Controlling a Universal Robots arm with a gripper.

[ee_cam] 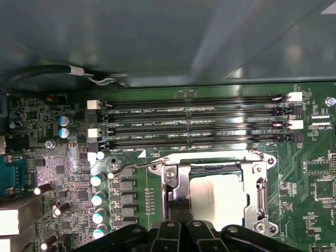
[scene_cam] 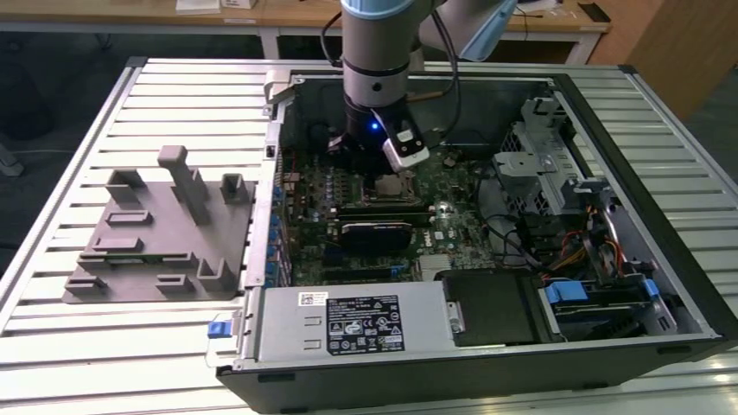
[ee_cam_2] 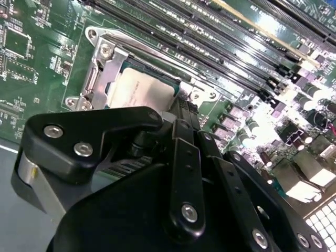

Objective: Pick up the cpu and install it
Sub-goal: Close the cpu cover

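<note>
Gripper (ee_cam: 178,206) drawn narrow, tips together with nothing between them, standing at one edge of the cpu (ee_cam: 218,202); whether it touches the chip cannot be determined. The cpu lies flat inside the socket frame (ee_cam: 261,194), silvery top up; a thin wire lever (ee_cam: 131,169) runs out from the frame toward a row of capacitors (ee_cam: 97,199). Four memory slots (ee_cam: 194,121) lie parallel just beside the socket on the green motherboard (ee_cam: 310,184).

In the exterior view the arm (scene_cam: 375,52) reaches down into an open computer case (scene_cam: 485,372) on a slatted table (scene_cam: 173,104); a grey fixture (scene_cam: 150,242) sits on the table at the exterior view's left, apart from the case.
</note>
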